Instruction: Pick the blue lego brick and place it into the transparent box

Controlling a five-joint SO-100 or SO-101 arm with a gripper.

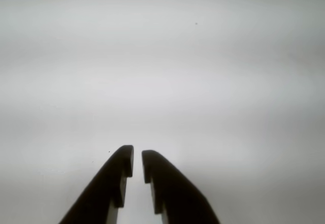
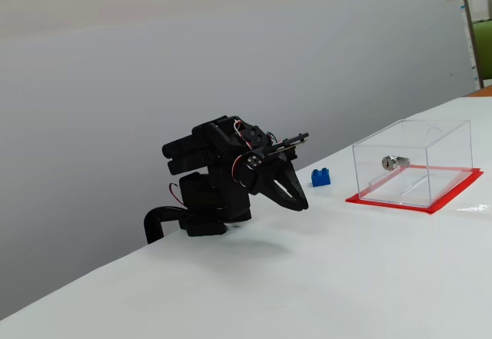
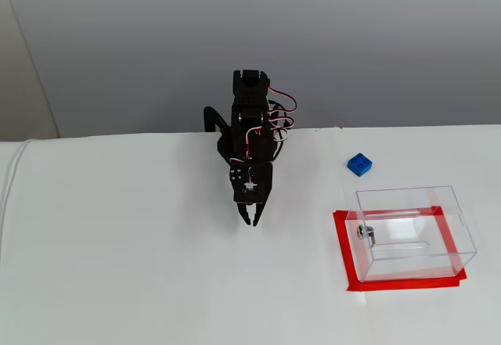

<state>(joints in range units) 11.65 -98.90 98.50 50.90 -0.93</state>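
Note:
The blue lego brick [image 2: 321,177] [image 3: 359,164] lies on the white table, just outside the far side of the transparent box [image 2: 415,135] [image 3: 415,253]. That box stands on a red base sheet [image 2: 446,201] [image 3: 348,282] and carries a silver lock part [image 2: 394,162] [image 3: 365,233]. My black gripper [image 1: 137,155] [image 2: 301,204] [image 3: 250,221] hangs folded low over bare table, well apart from both, left of them in both fixed views. Its fingers are almost together with only a thin slit, and nothing is between them. The wrist view shows only blank table.
The arm's base [image 2: 204,216] [image 3: 249,118] sits at the table's far edge against a grey wall. A white cable [image 3: 12,181] runs along the left edge. A scrap of clear film [image 2: 477,210] lies by the red sheet.

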